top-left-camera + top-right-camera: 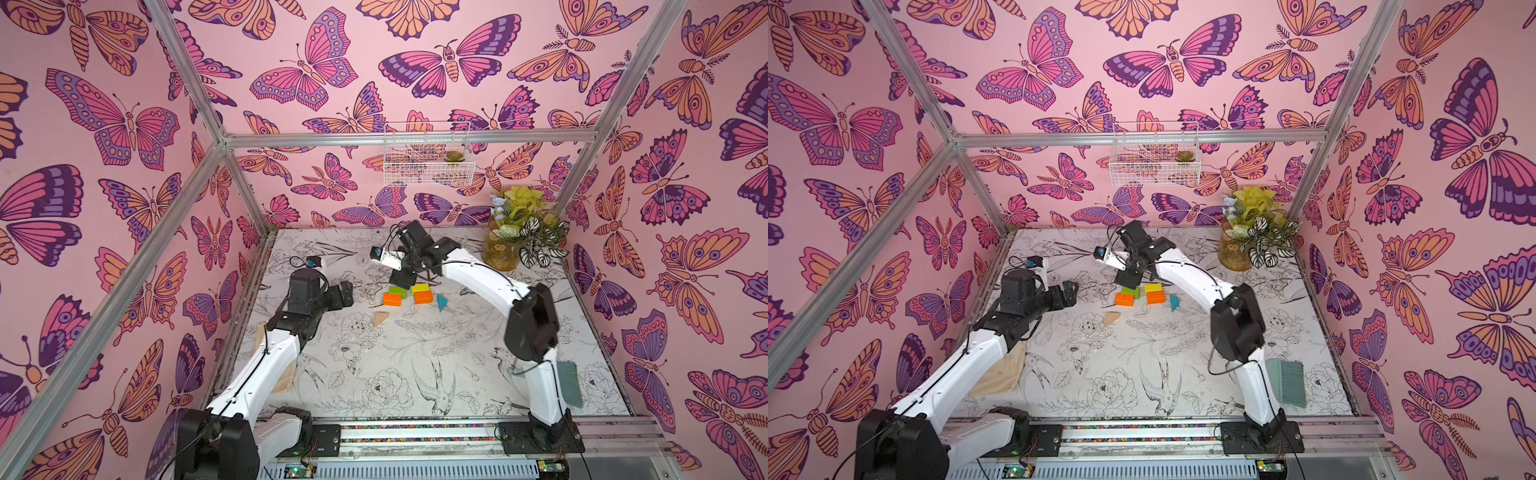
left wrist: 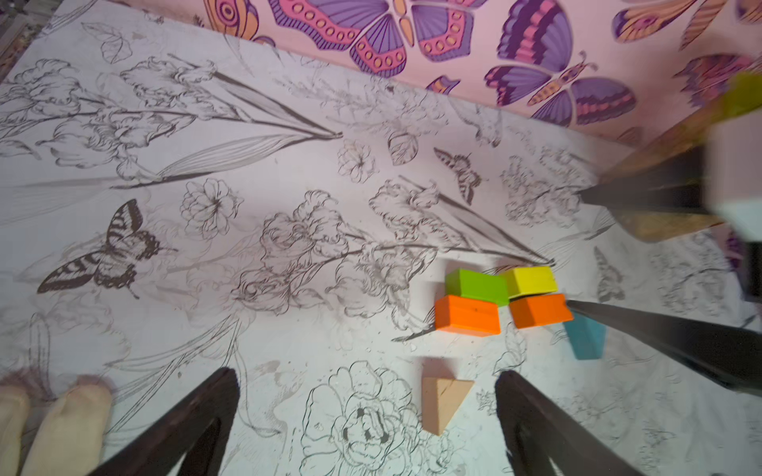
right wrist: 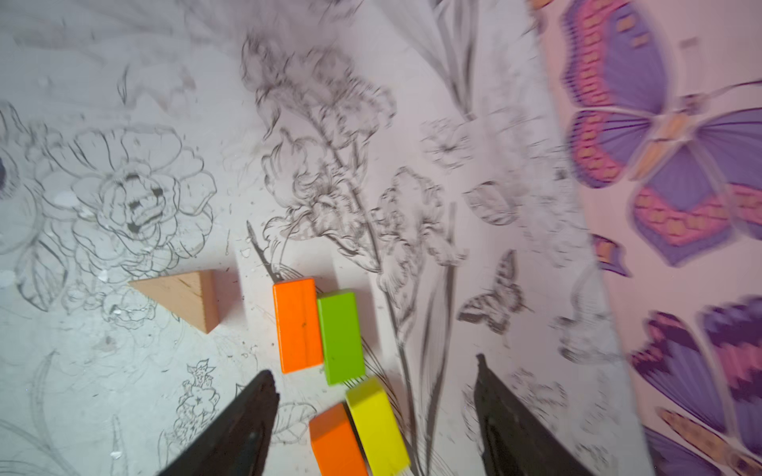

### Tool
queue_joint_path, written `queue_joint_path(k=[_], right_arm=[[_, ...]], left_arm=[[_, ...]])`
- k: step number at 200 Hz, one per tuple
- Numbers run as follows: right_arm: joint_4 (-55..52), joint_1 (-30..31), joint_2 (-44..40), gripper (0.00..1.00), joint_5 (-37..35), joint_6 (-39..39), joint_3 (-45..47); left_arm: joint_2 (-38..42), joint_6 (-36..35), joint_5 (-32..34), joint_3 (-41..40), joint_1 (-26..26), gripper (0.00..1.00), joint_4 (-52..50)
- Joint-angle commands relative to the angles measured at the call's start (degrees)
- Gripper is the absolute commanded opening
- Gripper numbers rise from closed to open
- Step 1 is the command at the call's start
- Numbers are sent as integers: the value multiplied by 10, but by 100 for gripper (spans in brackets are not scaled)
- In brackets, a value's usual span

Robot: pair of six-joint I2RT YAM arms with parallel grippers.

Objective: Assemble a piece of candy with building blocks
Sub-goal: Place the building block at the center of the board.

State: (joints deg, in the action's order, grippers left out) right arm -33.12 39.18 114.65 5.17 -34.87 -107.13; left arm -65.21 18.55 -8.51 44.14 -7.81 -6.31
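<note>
The left arm (image 1: 266, 365), lower left, and right arm (image 1: 478, 272), centre right, have white shells, black joints and thin black cables; the left gripper (image 2: 367, 373) has black tapered fingers (image 2: 198, 416).

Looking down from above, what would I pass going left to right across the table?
In a top view: beige cloth → tan wedge → green block → yellow block → teal wedge → potted plant → brush.
</note>
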Motion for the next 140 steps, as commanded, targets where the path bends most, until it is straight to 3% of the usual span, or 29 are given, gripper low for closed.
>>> queue_joint_path(k=[1, 8, 28, 45, 77, 112, 140], right_arm=[[157, -38, -118, 73, -7, 119, 87], [171, -52, -148, 65, -7, 157, 114], [165, -102, -200, 25, 10, 256, 162], [145, -149, -203, 0, 26, 321, 190], [68, -193, -131, 0, 88, 378, 193], [85, -192, -62, 0, 155, 430, 206], [76, -191, -25, 0, 173, 438, 189]], left_arm=[[-8, 25, -140, 14, 32, 100, 57], [-17, 30, -148, 15, 35, 100, 62], [-58, 34, -185, 23, 35, 99, 62], [-118, 50, -225, 29, 34, 94, 67], [-205, 71, -304, 54, 29, 70, 77], [-244, 69, -293, 71, 8, 35, 77], [-274, 73, -290, 88, -1, 15, 75]])
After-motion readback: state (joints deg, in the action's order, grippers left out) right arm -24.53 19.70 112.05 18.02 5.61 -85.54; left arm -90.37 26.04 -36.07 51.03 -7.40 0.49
